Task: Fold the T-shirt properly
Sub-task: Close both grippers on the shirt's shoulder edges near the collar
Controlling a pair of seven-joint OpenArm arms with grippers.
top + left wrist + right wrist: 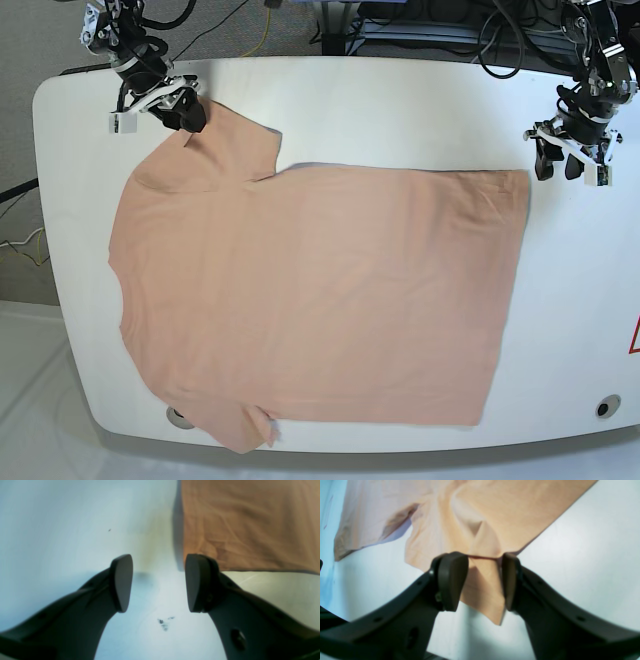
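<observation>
While my left wrist camera is blurred at close range, it shows only one corner of the T-shirt (250, 525); the rest runs off the top and right of that view. My left gripper (158, 583) hangs with its jaws apart and nothing between them but bare white table (62, 525), the shirt's corner lying just beside one fingertip. That finger does not touch the cloth.

From the base view the peach shirt lies spread flat across the table, its lower sleeve reaching the near edge. My right gripper (483, 580) sits at the far sleeve, jaws partly open, with the fabric lying on the table below the pads; they do not pinch it, though the finger bodies cover the lower cloth.

Cables (440, 30) trail behind the table's far edge. A small round hole (601, 407) marks the near corner, and a red mark (635, 338) is cut off at the frame edge.
</observation>
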